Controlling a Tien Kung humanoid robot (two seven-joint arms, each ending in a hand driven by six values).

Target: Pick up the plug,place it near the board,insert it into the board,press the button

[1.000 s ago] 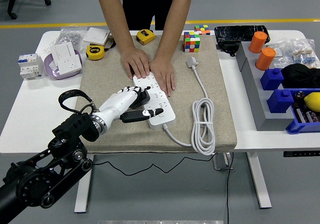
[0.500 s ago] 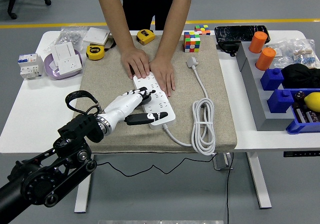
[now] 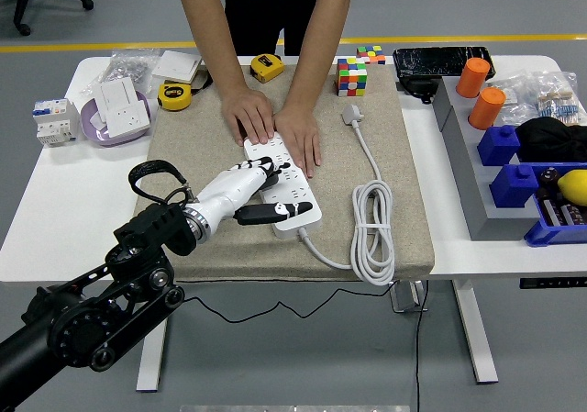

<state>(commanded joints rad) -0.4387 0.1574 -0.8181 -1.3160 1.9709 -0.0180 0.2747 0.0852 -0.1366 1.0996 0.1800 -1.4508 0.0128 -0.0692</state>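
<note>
looks like the left hand (image 3: 246, 185) is pressing the black plug (image 3: 267, 177) down into the power strip (image 3: 286, 192), button press left

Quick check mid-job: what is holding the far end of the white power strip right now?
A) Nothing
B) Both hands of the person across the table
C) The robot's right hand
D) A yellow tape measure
B: the person's hands lie flat on the far end of the power strip, while the robot's left hand works at its near part.
</note>
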